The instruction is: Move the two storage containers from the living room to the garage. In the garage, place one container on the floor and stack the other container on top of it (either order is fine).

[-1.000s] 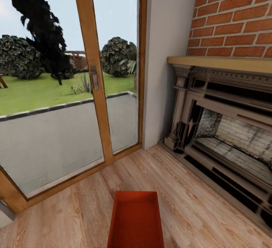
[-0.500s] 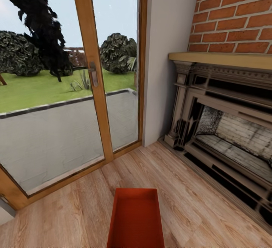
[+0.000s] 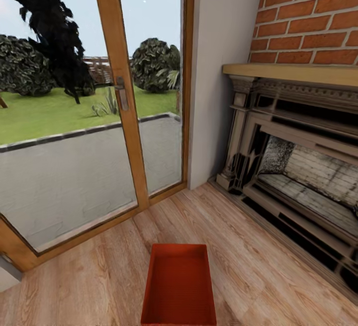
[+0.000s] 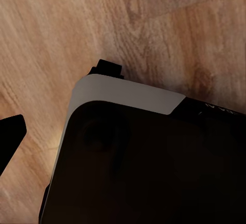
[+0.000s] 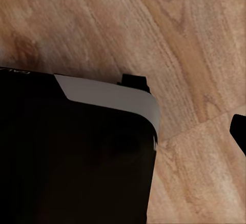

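- One orange-red storage container (image 3: 179, 286) sits open on the wood plank floor (image 3: 89, 286), low and centred in the head view.
- Ahead: wood-framed glass doors (image 3: 119, 97); brick fireplace (image 3: 298, 167) (to the right).
- Tool state: cannot tell; both wrist views show dark robot body over planks.

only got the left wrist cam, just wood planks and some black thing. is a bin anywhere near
Observer: Yes. The head view has one orange-red bin on the wood floor straight ahead of the robot, open-topped and empty.
Operator: whats past it
Observer: Wood-framed glass doors ahead to the left, with a garden outside.
Operator: and on the right
Observer: A brick fireplace runs along the right wall; the bin sits apart from it.
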Controlling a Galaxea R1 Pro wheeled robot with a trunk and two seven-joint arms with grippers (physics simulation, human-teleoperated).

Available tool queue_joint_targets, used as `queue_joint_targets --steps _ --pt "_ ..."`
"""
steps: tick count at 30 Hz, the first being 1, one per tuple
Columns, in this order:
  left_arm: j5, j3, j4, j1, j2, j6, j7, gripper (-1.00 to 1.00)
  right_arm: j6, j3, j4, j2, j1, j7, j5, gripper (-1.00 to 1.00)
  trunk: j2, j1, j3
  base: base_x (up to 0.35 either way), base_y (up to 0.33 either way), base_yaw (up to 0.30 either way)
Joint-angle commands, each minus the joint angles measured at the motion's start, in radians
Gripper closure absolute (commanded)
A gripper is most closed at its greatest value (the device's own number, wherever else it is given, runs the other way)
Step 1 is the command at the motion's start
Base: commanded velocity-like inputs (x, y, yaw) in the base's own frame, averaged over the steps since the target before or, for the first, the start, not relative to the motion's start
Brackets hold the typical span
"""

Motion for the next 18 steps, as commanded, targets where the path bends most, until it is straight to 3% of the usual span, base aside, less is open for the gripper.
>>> queue_joint_targets --steps 1,18 --pt "0.007 -0.008 0.0 -0.001 0.0 -0.003 0.002 -1.0 -0.006 0.008 0.003 0.0 -0.001 -0.001 -0.006 -1.0 -0.001 0.0 -0.003 0.0 0.0 0.0" --pt "0.006 -0.008 0.0 0.0 0.0 -0.003 0.002 -1.0 -0.007 0.008 0.003 0.002 -0.001 -0.005 -0.002 -1.0 -0.001 0.0 -0.03 0.0 0.0 0.0"
